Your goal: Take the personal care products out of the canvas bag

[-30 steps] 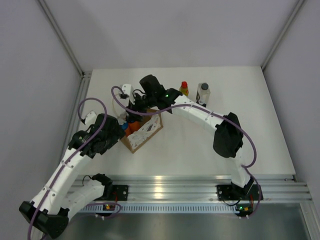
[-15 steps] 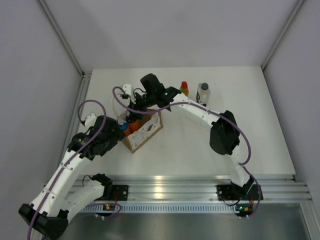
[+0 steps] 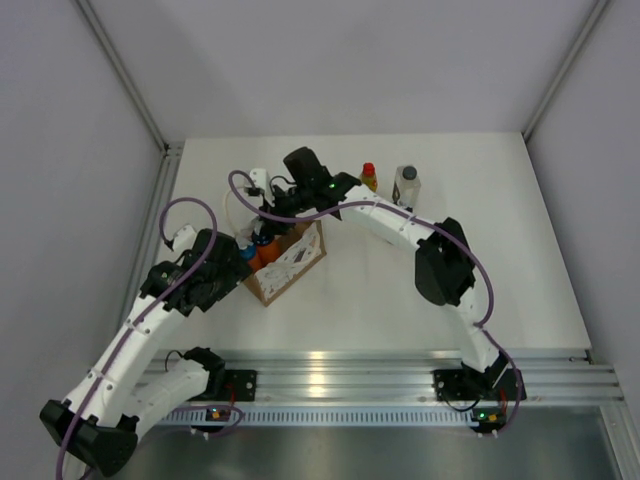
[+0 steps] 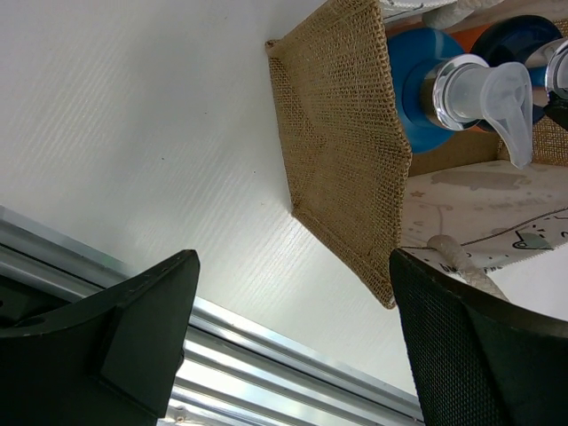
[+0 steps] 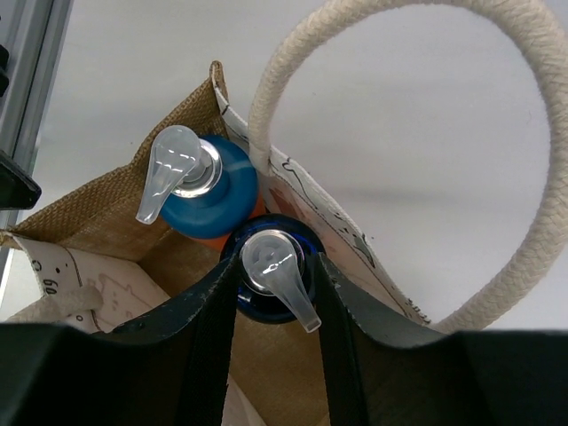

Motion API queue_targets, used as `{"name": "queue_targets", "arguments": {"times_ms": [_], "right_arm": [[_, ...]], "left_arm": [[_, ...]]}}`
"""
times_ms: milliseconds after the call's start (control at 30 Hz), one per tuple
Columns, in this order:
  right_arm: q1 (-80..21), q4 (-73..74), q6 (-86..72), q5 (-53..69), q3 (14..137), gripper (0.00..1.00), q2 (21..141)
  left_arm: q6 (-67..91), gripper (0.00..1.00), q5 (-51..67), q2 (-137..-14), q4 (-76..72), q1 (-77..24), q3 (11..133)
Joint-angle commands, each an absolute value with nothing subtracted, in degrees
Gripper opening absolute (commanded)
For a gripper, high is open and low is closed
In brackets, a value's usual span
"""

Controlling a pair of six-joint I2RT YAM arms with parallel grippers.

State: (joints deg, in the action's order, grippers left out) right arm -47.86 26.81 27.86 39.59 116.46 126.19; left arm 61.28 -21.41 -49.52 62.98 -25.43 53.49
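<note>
The right claw (image 5: 273,271) is closed narrowly around the blue collar of a pump bottle (image 5: 269,229) standing inside the canvas bag (image 5: 98,209). The left claw (image 4: 293,275) is spread wide, empty, beside the bag on the bench (image 4: 133,106).

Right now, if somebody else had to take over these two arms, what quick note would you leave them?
Left fingers: open, empty, beside the canvas bag.
Right fingers: inside the bag, straddling a blue-topped pump bottle; grip uncertain.
Done: yellow red-capped bottle and pale dark-capped bottle stand on the table.
Left to do: that bottle and a second pump bottle beside it, perhaps more.
</note>
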Motion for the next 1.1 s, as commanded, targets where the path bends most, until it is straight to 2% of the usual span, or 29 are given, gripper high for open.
{"name": "queue_targets", "arguments": {"times_ms": [0,100,733,933,1067], "right_arm": [[-47.5,26.0,28.1,42.0,119.9,0.38,126.6],[-47.5,25.2,27.1,41.9,119.8,0.4,126.5],[-47.5,20.7,22.8,43.2,119.4,0.36,126.7],[-47.7,20.1,22.2,43.3,119.4,0.31,127.1],[-47.7,20.1,22.2,43.2,119.1,0.24,127.4]], "left_arm": [[60.4,0.92,-21.5,-49.5,61.3,-25.3,54.1],[60.3,0.92,-21.5,-49.7,61.3,-25.4,54.1],[59.9,0.93,-21.5,-49.2,61.3,-25.4,53.9],[59.9,0.93,-21.5,-49.6,61.3,-25.4,53.9],[60.0,0.93,-21.6,-49.5,61.3,-25.4,53.7]]}}
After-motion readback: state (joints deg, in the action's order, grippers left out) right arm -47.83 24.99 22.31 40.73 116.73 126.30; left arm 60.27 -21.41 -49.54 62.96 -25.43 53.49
